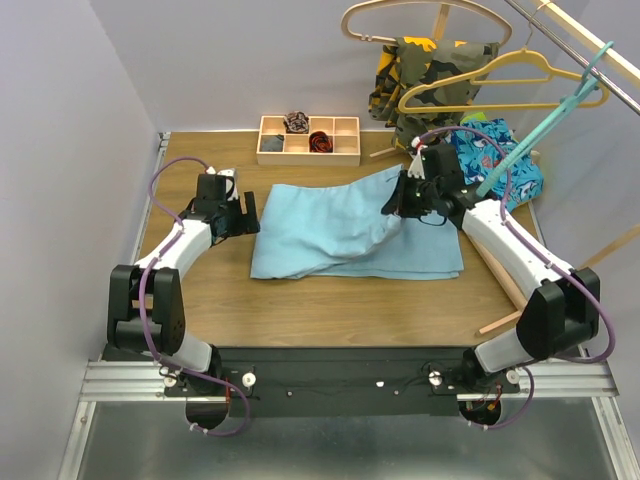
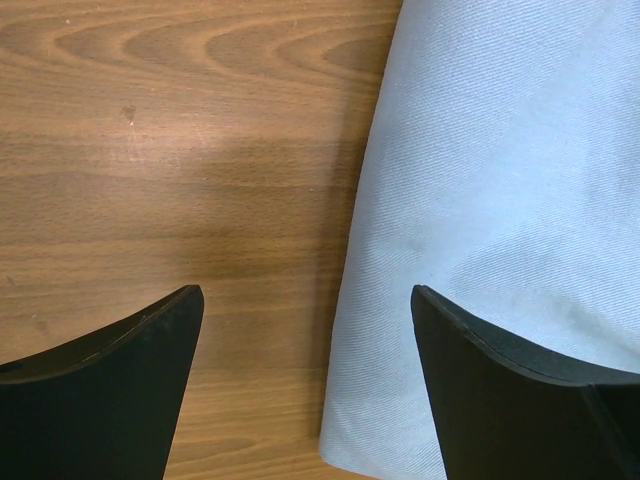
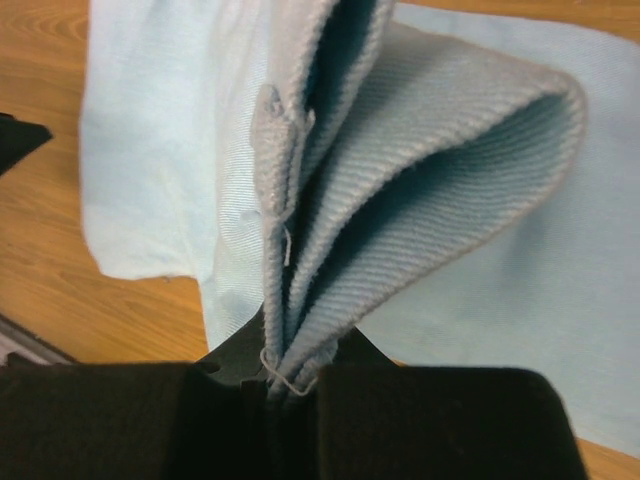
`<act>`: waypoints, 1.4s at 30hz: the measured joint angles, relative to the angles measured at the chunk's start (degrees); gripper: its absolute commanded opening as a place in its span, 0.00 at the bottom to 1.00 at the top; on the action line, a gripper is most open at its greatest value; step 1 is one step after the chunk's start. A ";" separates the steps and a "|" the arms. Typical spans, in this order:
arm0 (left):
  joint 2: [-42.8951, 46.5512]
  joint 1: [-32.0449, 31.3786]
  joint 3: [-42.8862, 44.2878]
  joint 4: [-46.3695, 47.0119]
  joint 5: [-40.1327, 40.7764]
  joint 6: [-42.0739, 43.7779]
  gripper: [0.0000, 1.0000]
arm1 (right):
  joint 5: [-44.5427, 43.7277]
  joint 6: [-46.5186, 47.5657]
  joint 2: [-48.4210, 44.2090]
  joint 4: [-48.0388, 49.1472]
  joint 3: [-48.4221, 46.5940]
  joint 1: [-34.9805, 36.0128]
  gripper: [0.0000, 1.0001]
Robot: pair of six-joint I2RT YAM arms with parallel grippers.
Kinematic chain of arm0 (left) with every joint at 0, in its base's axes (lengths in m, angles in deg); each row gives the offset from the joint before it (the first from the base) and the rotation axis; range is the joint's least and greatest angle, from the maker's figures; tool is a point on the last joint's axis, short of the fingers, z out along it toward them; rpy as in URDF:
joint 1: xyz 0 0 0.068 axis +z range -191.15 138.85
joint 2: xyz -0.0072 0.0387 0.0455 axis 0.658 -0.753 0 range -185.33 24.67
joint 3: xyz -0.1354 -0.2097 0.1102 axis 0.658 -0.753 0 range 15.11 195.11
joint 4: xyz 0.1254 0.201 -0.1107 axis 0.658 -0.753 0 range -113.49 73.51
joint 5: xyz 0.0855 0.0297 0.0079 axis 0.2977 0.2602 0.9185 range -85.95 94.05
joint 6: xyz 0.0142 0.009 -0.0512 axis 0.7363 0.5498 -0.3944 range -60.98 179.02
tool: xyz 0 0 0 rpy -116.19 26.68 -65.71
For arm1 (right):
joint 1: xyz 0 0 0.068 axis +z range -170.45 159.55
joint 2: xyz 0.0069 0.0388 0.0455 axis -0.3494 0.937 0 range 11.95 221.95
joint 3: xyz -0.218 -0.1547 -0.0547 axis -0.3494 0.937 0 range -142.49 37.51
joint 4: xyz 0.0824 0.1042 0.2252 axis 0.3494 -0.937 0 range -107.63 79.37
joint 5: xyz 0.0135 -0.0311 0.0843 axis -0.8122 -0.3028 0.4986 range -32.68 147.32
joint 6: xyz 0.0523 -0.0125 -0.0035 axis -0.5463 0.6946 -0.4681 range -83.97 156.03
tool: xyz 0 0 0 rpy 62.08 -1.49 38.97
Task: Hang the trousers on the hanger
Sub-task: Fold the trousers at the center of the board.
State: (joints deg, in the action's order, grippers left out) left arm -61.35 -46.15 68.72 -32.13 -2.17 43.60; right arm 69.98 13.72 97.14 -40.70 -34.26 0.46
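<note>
The trousers point(image 1: 340, 240), plain light sky-blue cloth, lie folded and wrinkled across the middle of the tabletop point(image 1: 330, 315), with their left edge near the left arm and their far right corner lifted off the wood. That raised corner is pinched by the right fingers point(image 3: 120, 420), which are closed tight on several bunched layers; in the right wrist view the twill folds fan out upward from the grip and a loose thread hangs at the pinch. The left fingers point(image 2: 110, 400) stand spread wide and hold nothing, one over bare wood and the other over the trousers' left edge. The hanger point(image 1: 545, 125), thin and teal, hangs tilted from a metal rail point(image 1: 590, 45) at the far right, well apart from the trousers, its lower end reaching down behind the right arm. Just beneath it lies a blue shark-print cloth point(image 1: 505, 165). Farther back hang a yellow hanger point(image 1: 500, 88), a camouflage garment point(image 1: 425, 70) and a pale wooden hanger point(image 1: 420, 12). A wooden compartment tray point(image 1: 308, 152) sits at the far edge of the tabletop with small dark rolled items in some sections. A wooden stick point(image 1: 500, 322) lies near the right arm.
</note>
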 measured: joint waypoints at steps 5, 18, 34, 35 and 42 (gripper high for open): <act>-0.02 0.00 -0.04 1.14 -1.51 0.11 0.92 | -3.76 2.51 0.09 -1.86 -0.20 -0.31 0.01; -1.64 0.00 -3.02 6.38 -8.66 -0.02 0.90 | -13.57 7.15 2.97 -3.23 -2.01 -2.23 0.01; -7.19 0.00 -6.82 13.88 -15.15 -3.15 0.73 | -17.68 7.80 2.73 -4.37 -0.92 -2.25 0.01; -7.43 0.00 -6.82 14.45 -15.26 -3.23 0.71 | -17.86 7.80 2.49 -4.63 -0.92 -2.25 0.01; -8.85 0.00 -6.91 17.31 -16.28 -4.17 0.63 | -19.45 7.85 0.72 -8.22 -2.05 -2.29 0.01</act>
State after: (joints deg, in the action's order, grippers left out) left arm -70.20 -46.15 61.81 -14.82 -18.45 39.42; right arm 50.53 21.57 97.86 -48.92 -36.31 -1.84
